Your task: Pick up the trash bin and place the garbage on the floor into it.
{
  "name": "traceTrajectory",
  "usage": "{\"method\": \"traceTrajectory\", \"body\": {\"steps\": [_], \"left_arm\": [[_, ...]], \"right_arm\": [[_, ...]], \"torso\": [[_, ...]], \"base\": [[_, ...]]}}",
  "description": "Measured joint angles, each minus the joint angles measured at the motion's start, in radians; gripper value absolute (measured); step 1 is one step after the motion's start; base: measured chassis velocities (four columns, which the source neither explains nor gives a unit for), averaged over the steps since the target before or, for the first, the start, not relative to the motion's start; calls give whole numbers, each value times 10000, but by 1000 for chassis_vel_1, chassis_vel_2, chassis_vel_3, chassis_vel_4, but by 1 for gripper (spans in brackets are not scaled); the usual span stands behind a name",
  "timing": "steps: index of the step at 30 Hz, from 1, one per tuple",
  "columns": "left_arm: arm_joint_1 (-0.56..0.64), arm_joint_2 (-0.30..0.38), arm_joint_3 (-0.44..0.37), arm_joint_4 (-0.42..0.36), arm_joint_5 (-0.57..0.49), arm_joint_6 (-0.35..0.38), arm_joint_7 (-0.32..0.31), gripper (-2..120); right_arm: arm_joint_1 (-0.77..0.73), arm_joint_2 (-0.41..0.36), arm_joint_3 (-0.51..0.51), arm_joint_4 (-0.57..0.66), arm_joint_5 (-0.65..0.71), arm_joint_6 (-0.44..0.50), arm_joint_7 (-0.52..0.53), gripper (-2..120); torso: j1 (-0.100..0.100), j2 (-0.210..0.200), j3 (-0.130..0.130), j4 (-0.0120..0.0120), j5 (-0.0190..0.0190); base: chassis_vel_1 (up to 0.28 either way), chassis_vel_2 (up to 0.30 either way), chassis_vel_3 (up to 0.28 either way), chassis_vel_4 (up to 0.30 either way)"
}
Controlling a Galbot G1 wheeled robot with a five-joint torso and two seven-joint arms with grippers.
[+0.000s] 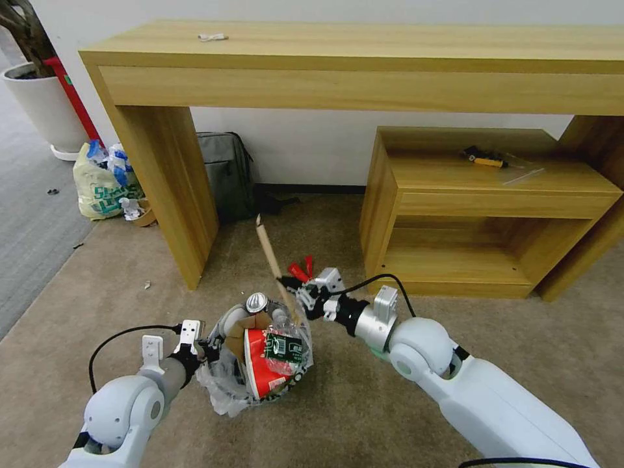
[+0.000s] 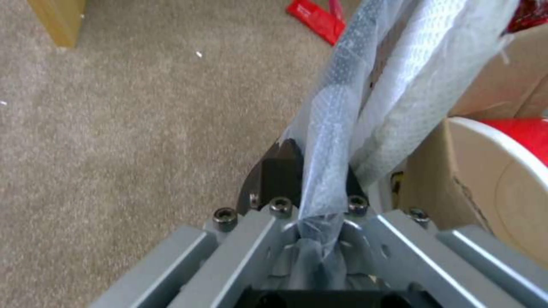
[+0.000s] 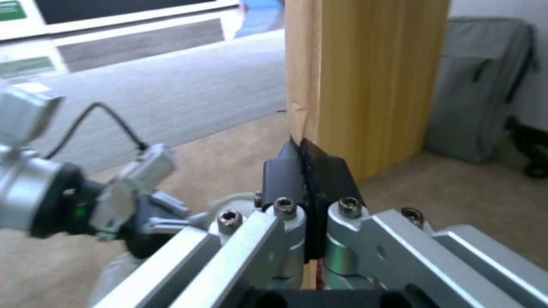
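Note:
The trash bin (image 1: 260, 383), lined with a translucent bag (image 2: 365, 85), hangs just above the beige floor (image 1: 390, 403) and holds a red cup (image 1: 260, 364), cardboard (image 2: 451, 171) and a can (image 1: 256, 301). My left gripper (image 1: 207, 348) (image 2: 317, 158) is shut on its bag-covered left rim. My right gripper (image 1: 294, 287) (image 3: 302, 147) is shut on a long strip of creased brown paper, held tilted, its lower end at the bin's right rim. A red wrapper (image 1: 300, 270) (image 2: 317, 19) lies on the carpet just beyond the right gripper.
A tall wooden desk (image 1: 364, 65) and a low shelf unit (image 1: 481, 195) stand against the wall ahead. A grey backpack (image 1: 224, 172) leans under the desk, with a yellowish shopping bag (image 1: 104, 185) and a white plant pot (image 1: 45, 107) to its left.

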Motion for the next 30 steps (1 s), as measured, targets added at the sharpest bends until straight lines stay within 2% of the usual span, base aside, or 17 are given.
{"method": "traceTrajectory", "body": {"steps": [18,30], "left_arm": [[-33,21,15,18,19,1,6,0],[-67,-90,50,62,104,2,-62,0]], "right_arm": [[73,19,-291,-224,537,-552,170,0],[503,-489,-322,-361,1323,-564,-896,0]], "torso": [[0,-1,0,1,1],[0,0,0,0,1]], "base": [[0,0,0,0],[0,0,0,0]]}}
